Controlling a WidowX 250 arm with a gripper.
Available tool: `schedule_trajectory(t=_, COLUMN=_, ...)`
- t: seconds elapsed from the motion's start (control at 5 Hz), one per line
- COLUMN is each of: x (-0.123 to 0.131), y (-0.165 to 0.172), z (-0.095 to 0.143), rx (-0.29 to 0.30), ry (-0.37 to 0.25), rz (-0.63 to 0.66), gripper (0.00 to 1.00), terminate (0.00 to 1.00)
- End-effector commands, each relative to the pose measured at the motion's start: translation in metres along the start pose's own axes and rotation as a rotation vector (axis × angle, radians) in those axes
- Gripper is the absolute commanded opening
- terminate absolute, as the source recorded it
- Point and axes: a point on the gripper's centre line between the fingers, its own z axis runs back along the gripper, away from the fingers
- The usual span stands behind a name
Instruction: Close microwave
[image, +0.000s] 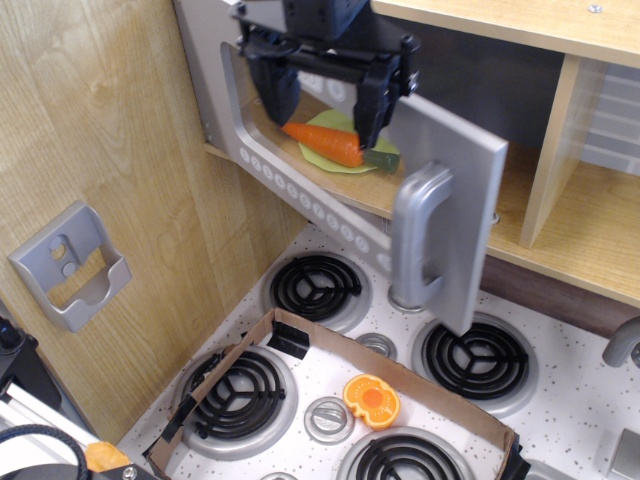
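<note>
The microwave has a wooden cavity (450, 170) and a flat grey door (455, 170) that stands swung most of the way toward the opening, with a gap left on the right side. Its silver loop handle (420, 235) hangs at the door's right end, and a row of round white buttons (300, 205) runs along its lower edge. Through the clear window I see a carrot (325, 143) on a green plate (318, 155) inside. My black gripper (320, 100) is open, its fingers (368, 105) hanging in front of the door's window, holding nothing.
A small grey holder (70, 265) is mounted on the wooden left wall. Below is a toy stove with black burners (315, 285), silver knobs, a cardboard tray edge (400, 375) and an orange toy piece (372, 400). A wooden divider (555, 135) stands at the right.
</note>
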Motion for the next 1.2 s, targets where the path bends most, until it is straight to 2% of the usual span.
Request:
schedule_trajectory(t=0.0, x=0.031, y=-0.012, z=0.008, rx=-0.054, ry=-0.079, rz=-0.010, gripper=1.00, terminate=0.00)
schedule_trajectory(t=0.2, x=0.045, y=-0.017, z=0.006, rx=-0.072, ry=-0.095, rz=-0.017, gripper=1.00, terminate=0.00)
schedule_trajectory(t=0.4, x=0.057, y=-0.019, z=0.007, rx=-0.103, ry=-0.147, rz=-0.022, gripper=1.00, terminate=0.00)
schedule_trajectory(t=0.6, x=0.066, y=-0.022, z=0.010, rx=-0.174, ry=-0.335, rz=0.031, gripper=1.00, terminate=0.00)
schedule_trajectory(t=0.8, x=0.068, y=-0.030, z=0.022, rx=-0.156, ry=-0.576, rz=0.129, gripper=1.00, terminate=0.00)
schedule_trajectory(t=1.0, x=0.065, y=-0.033, z=0.024, rx=-0.147, ry=-0.601, rz=0.153, gripper=1.00, terminate=0.00)
